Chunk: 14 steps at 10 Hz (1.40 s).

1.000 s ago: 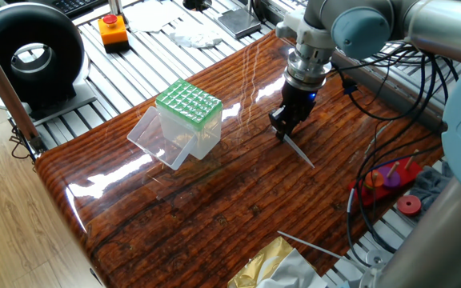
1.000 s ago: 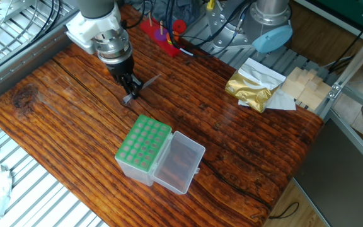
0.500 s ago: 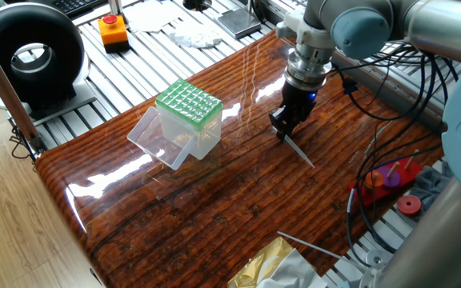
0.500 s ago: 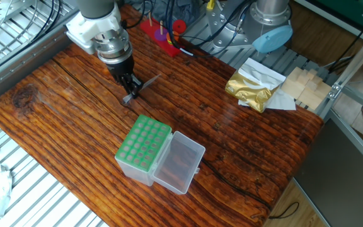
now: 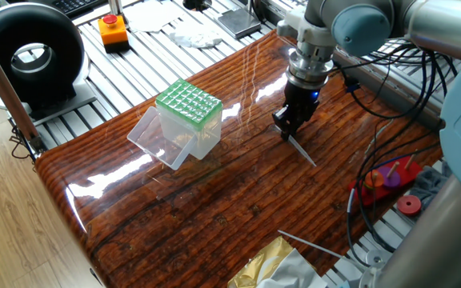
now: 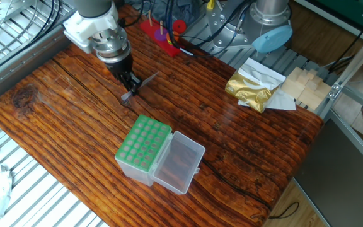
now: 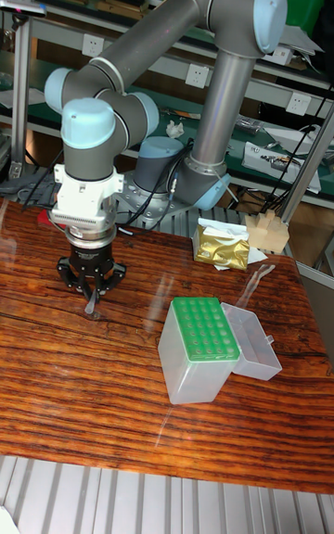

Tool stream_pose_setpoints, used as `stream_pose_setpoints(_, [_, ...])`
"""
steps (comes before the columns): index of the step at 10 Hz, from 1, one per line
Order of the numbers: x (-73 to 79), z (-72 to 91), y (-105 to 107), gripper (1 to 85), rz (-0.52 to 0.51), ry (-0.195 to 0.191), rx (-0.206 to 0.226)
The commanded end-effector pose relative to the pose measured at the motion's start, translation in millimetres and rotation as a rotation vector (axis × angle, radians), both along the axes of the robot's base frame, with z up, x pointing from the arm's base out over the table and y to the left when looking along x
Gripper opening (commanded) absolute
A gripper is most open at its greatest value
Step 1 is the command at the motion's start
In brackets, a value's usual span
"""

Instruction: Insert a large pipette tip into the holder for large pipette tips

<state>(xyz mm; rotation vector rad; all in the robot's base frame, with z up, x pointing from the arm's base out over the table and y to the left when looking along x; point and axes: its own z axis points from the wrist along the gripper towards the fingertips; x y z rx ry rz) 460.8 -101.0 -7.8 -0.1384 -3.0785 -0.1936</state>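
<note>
The gripper (image 5: 286, 132) has closed its jaws on the wide end of the large pipette tip (image 5: 301, 150). Compared with a second ago it has hardly moved: in the other fixed view the tip (image 6: 142, 81) slants the same way as before. The pointed end may still brush the wood; the glare makes that hard to judge. This reads as a standstill low over the table, with the grasp holding. The holder (image 5: 189, 116), its green grid free of tips and its clear lid open, stands well to the left in the first fixed view. Carrying and insertion remain to be done.
</note>
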Motion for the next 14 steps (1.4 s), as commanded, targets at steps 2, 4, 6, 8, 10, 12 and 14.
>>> stream_pose_setpoints(2, [8.7,-12.2,10.5,23.0,0.032,-0.03,0.003])
stream_pose_setpoints(4, [13.4,-8.5,32.1,26.7,0.077,-0.057,0.089])
stream_pose_setpoints(6, [13.8,-8.0,34.0,29.0,0.097,-0.062,0.097])
stream_pose_setpoints(8, [13.7,-9.3,28.2,29.7,0.102,-0.062,0.074])
stream_pose_setpoints(10, [15.7,-9.4,27.8,30.7,0.108,-0.071,0.072])
stream_pose_setpoints(12, [16.1,-9.4,27.4,30.7,0.104,-0.071,0.07])
stream_pose_setpoints(14, [16.9,-9.4,27.4,31.3,0.102,-0.074,0.07])
